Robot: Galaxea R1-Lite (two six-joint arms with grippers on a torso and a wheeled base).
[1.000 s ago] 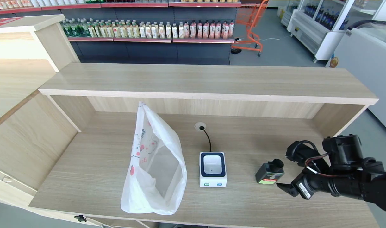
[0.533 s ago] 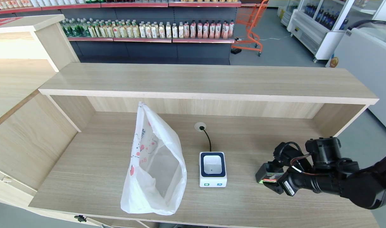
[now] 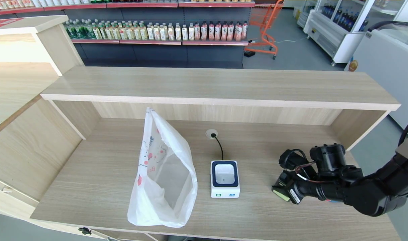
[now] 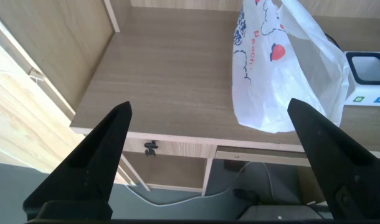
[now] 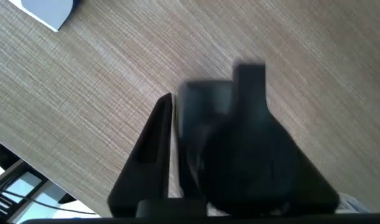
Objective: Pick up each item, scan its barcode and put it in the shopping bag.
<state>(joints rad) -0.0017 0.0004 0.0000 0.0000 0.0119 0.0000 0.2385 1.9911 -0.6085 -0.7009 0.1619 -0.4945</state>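
A small dark item (image 3: 279,193) with a green and red label stands on the wooden counter (image 3: 100,174), right of the scanner. My right gripper (image 3: 282,187) is down at it, open, one finger on each side. In the right wrist view the item (image 5: 205,115) sits between the fingers of that gripper (image 5: 207,93), with a thin gap beside one finger (image 5: 151,155). The white shopping bag (image 3: 164,177) stands open, left of the white scanner (image 3: 225,179). My left gripper (image 4: 210,107) hangs open off the counter's front left, looking at the bag (image 4: 283,68).
A black cable runs from the scanner to a grommet hole (image 3: 211,134). A raised shelf (image 3: 220,83) and side walls close in the counter at the back and both sides. Bare counter lies left of the bag and between the scanner (image 5: 50,9) and the item.
My right gripper has moved left and in over the dark item, from beside it to straddling it. The bag and scanner have stayed put.
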